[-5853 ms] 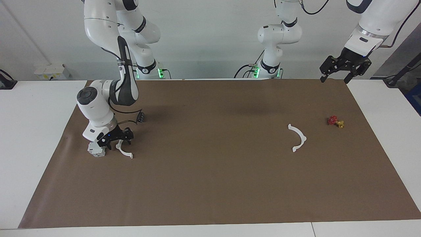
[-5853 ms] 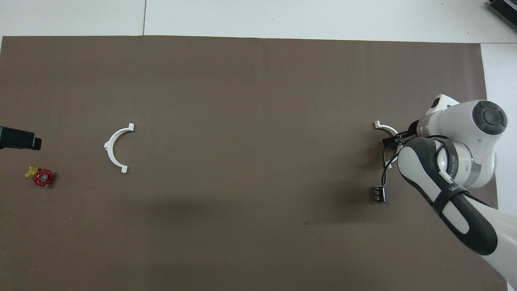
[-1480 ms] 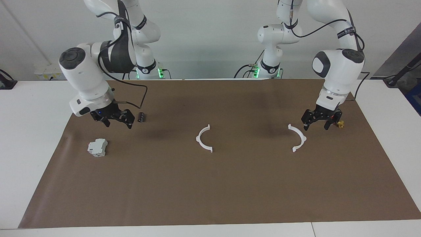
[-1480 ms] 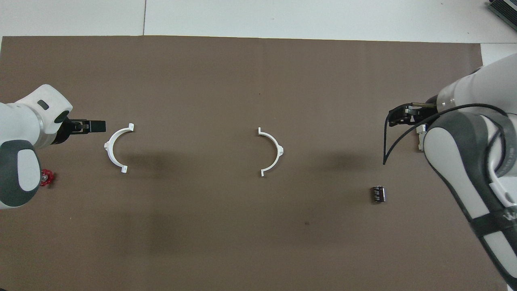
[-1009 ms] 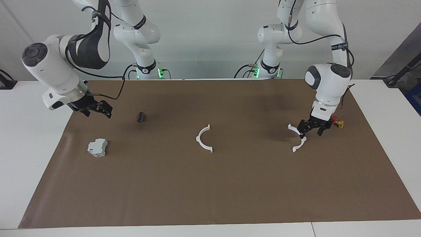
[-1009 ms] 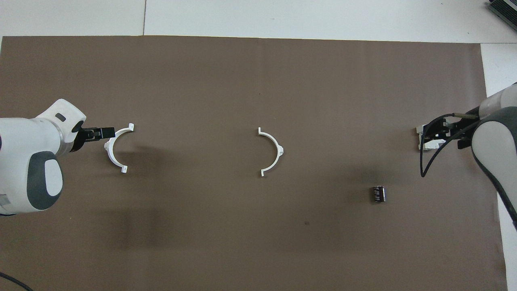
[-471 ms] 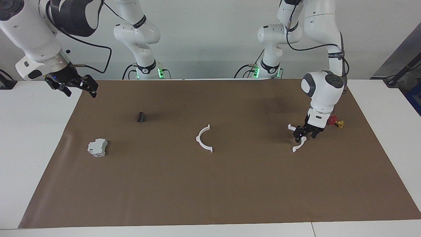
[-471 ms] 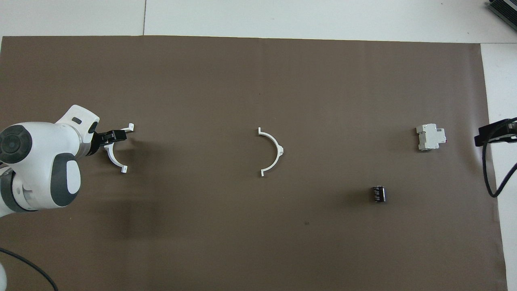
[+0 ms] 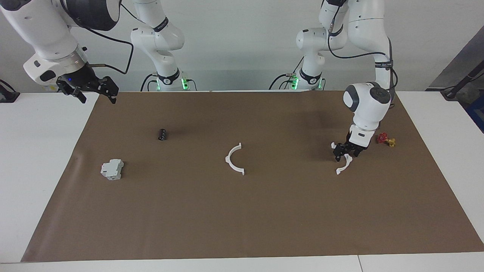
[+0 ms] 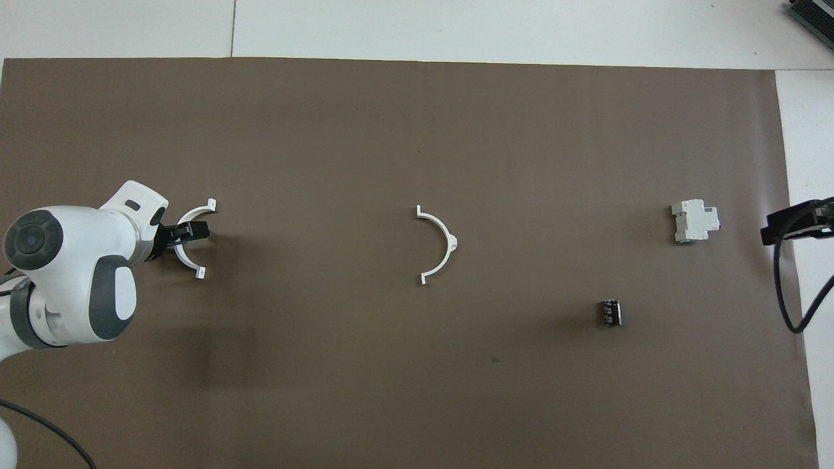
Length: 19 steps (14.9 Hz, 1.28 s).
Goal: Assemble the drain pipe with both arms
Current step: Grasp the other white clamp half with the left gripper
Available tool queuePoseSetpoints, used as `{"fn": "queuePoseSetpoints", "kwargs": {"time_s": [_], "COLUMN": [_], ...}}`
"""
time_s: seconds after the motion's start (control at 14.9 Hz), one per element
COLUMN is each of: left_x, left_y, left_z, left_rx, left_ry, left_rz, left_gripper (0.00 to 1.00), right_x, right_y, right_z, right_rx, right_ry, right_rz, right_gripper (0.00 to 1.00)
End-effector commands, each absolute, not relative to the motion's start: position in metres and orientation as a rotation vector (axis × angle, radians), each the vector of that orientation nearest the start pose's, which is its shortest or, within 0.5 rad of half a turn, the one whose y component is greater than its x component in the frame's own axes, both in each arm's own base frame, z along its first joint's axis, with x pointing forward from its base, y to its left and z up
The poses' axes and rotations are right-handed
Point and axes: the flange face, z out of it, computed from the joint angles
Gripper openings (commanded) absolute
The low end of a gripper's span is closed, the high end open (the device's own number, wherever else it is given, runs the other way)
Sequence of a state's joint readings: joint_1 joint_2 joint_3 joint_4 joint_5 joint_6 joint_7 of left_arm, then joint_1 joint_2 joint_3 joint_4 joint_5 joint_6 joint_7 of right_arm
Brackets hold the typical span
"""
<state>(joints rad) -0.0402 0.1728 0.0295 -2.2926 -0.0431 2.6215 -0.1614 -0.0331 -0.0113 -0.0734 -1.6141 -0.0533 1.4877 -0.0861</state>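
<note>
A: At the left arm's end of the mat [image 9: 264, 211], the left gripper [image 9: 346, 151] straddles one half-ring [image 9: 343, 159], jaws wide, gripping nothing yet.

B: The other half-ring [image 9: 234, 160]?

A: Mid-mat, well apart. The right gripper [image 9: 94, 90] waits raised, open, empty.

B: Next?

A: Probably close on the half-ring, then carry it to its mate.

So one cam sits high across the table, looking back at both robots, wide enough to catch their green-lit bases and the whole brown mat [image 9: 264, 211]. The other hangs above the robots' end, aimed forward and steeply down, closer in. They're half a turn apart, and both cover the same mat and everything lying on it.
</note>
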Motion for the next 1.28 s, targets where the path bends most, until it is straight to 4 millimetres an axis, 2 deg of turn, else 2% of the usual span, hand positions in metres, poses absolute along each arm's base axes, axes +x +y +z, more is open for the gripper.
{"fn": "queuePoseSetpoints", "kwargs": {"time_s": [0.0, 0.07, 0.13, 0.2, 0.27, 0.4, 0.54, 0.61, 0.74, 0.81, 0.94, 1.14, 1.21], "left_x": [0.537, 0.538, 0.538, 0.538, 0.539, 0.54, 0.543, 0.547, 0.561, 0.567, 0.573, 0.564, 0.561], "left_y": [-0.007, -0.007, -0.007, -0.007, -0.008, -0.009, -0.02, -0.028, -0.045, -0.065, -0.094, -0.167, -0.187], "left_z": [0.293, 0.293, 0.293, 0.293, 0.294, 0.296, 0.299, 0.307, 0.33, 0.344, 0.363, 0.377, 0.382], "left_rx": [-3.156, -3.156, -3.156, -3.155, -3.156, -3.157, -3.161, -3.164, -3.174, -3.18, -3.187, -3.139, -3.125], "left_ry": [-0.269, -0.271, -0.271, -0.267, -0.255, -0.216, -0.164, -0.144, -0.108, -0.066, -0.147, -0.193, -0.237], "left_rz": [-0.262, -0.264, -0.264, -0.267, -0.269, -0.272, -0.27, -0.264, -0.239, -0.223, -0.205, -0.256, -0.267], "left_gripper": [0.98, 0.84, 0.58, 0.23, 0.0, 0.0, 0.0, 0.0, 0.0, 0.0, 0.0, 0.0, 0.0], "right_x": [0.522, 0.523, 0.523, 0.524, 0.525, 0.526, 0.526, 0.527, 0.537, 0.538, 0.541, 0.546, 0.547], "right_y": [-0.064, -0.064, -0.064, -0.062, -0.053, -0.049, -0.052, -0.047, -0.041, -0.042, -0.039, -0.034, -0.026], "right_z": [0.6, 0.597, 0.596, 0.596, 0.596, 0.597, 0.598, 0.599, 0.614, 0.621, 0.63, 0.626, 0.626], "right_rx": [-3.179, -3.182, -3.183, -3.185, -3.188, -3.184, -3.177, -3.18, -3.184, -3.179, -3.175, -3.145, -3.147], "right_ry": [0.005, 0.011, 0.017, 0.039, 0.037, 0.025, 0.025, 0.006, -0.008, -0.002, 0.011, 0.107, 0.083], "right_rz": [0.202, 0.18, 0.17, 0.164, 0.161, 0.157, 0.157, 0.15, 0.139, 0.178, 0.158, 0.116, 0.099], "right_gripper": [1.0, 1.0, 1.0, 1.0, 1.0, 1.0, 1.0, 1.0, 1.0, 1.0, 1.0, 1.0, 1.0]}}
